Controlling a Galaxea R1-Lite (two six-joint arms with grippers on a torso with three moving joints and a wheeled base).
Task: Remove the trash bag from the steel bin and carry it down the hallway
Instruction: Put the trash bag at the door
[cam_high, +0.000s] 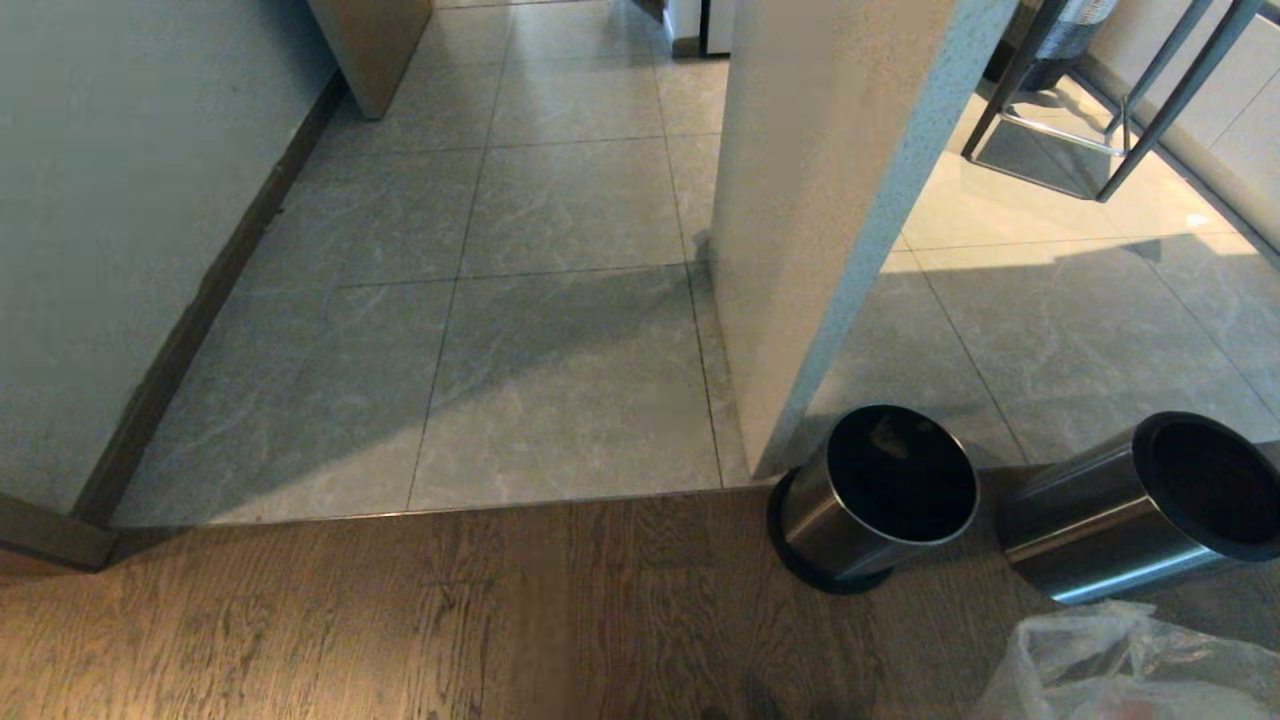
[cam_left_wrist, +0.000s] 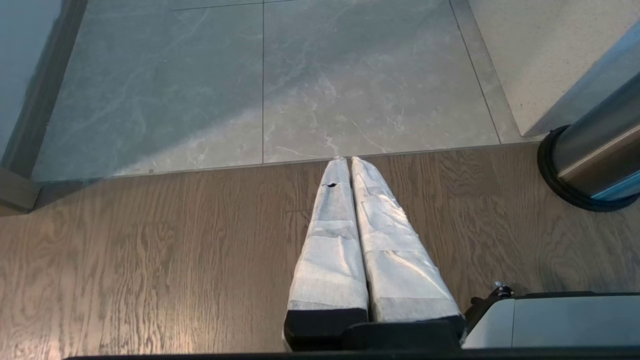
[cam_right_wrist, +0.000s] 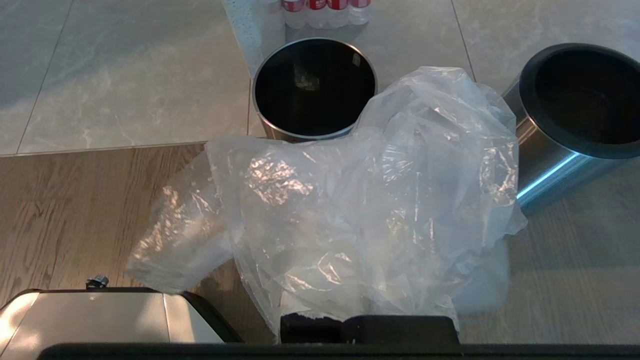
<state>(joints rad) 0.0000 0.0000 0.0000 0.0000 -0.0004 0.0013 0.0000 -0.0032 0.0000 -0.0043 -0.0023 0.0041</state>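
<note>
**Bag out of the bin, hallway ahead**

Head view: the trash bag (cam_high: 1130, 665) shows only as a crinkled clear corner at the lower right of the frame, over the wood-plank floor (cam_high: 400, 620). Above it stand two steel bins: the steel bin (cam_high: 1150, 510) with the thick black rim at the right edge, and a second bin (cam_high: 875, 500) to its left, by the foot of a pale pillar (cam_high: 810, 200). The hallway (cam_high: 560, 300) of grey tiles runs to the upper left. Neither arm appears here.

Left wrist view: the left claw (cam_left_wrist: 345, 162) is closed on nothing, its wrapped fingers pressed together above the floor where planks meet tiles.

Right wrist view: only here is the bag seen whole, billowing in front of both bins and hiding the right claw (cam_right_wrist: 370, 320), which is closed, with the bag's gathered plastic leading down to it. The bag looks light, soft and slippery; the bunched neck is the safest hold, since thin film could tear or slide
</note>
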